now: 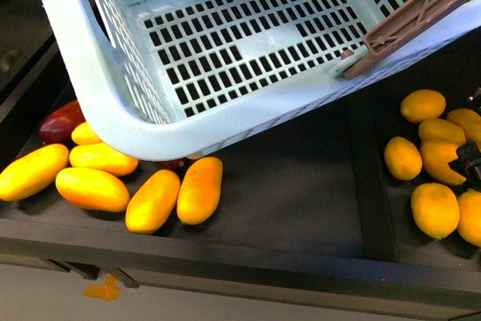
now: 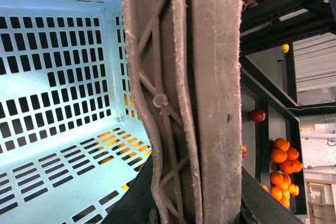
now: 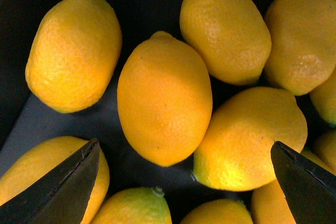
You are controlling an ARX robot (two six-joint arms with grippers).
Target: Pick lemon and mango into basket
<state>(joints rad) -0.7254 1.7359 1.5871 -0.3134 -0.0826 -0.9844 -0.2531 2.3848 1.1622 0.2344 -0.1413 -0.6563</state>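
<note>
- Two black fingers [image 3: 63, 187] of the right gripper [image 3: 184, 147] stand wide apart and hold nothing. They hang above the lemon [image 3: 164, 98], one to each side, with clear space between them and the fruit.
- Several more lemons crowd close around that one. In the front view this lemon pile [image 1: 436, 159] lies at the right end of the black surface [image 1: 301, 186], beyond a raised divider.
- Six long yellow-orange fruits lie in a loose cluster at the left end of the surface. The mango [image 1: 200, 189] is the rightmost, near the front edge and touching its neighbour [image 1: 152, 201].
- One dark red fruit [image 1: 60, 120] sits behind them at the far left.
- Tilted and raised off the surface, the basket [image 1: 105, 110] has its near rim over the mangoes. It is well apart from the lemons.
- Its brown handle [image 1: 421, 13] slants across the right side.
- From the left wrist view the handle runs straight past the camera with teal lattice beside it. I cannot tell whether the left gripper is clamped on it or apart.
- Orange tangerines [image 2: 283, 166] are heaped on a far shelf.
</note>
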